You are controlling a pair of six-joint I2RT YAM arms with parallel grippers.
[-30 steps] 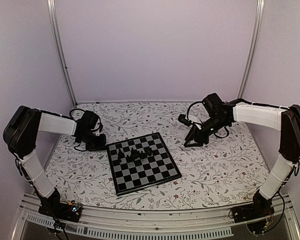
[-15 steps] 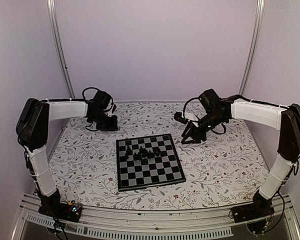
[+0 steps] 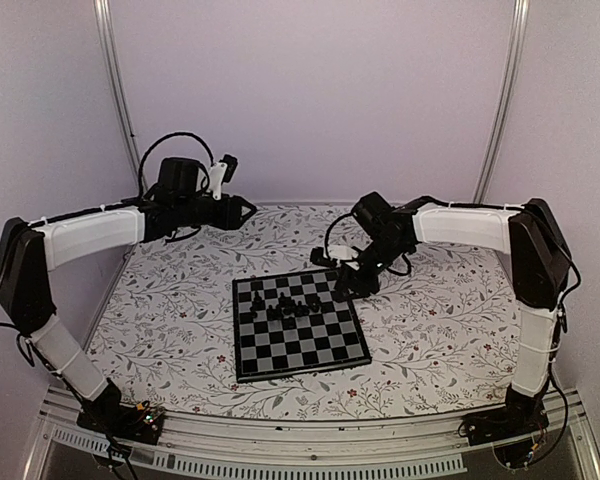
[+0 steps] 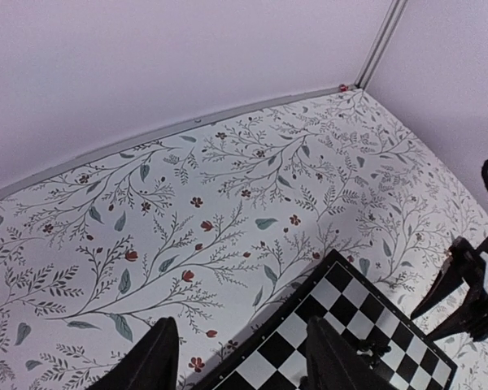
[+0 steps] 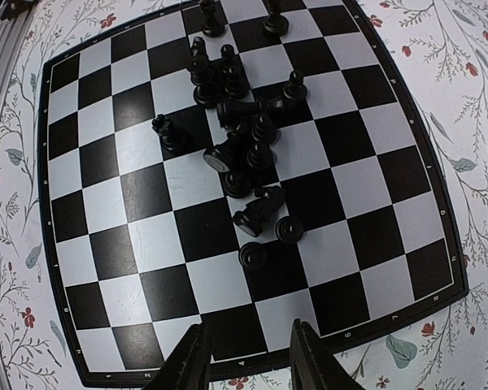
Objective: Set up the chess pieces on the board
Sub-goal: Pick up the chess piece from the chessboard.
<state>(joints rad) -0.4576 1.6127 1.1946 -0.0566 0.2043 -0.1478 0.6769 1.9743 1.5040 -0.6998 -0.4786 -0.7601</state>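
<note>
Where the fixed camera looks down, pale lilac walls [image 3: 310, 100] and two metal corner posts [image 3: 117, 110] enclose a worktop [image 3: 440, 320] spread with a floral cover [image 3: 180, 300]. The board [image 3: 320, 348] lies at its middle, with the chess pieces [image 3: 285, 308] bunched toward its far side. The left tool [image 3: 242, 212] is raised near the back wall, and the right tool [image 3: 344, 286] is at the board's far right corner.

From the left wrist, the fingers [image 4: 159, 361] stand wide apart and hold nothing, above the flowered cloth.

From the right wrist, that tool gapes narrowly, also empty, over the board's edge. Several pieces lie toppled.
</note>
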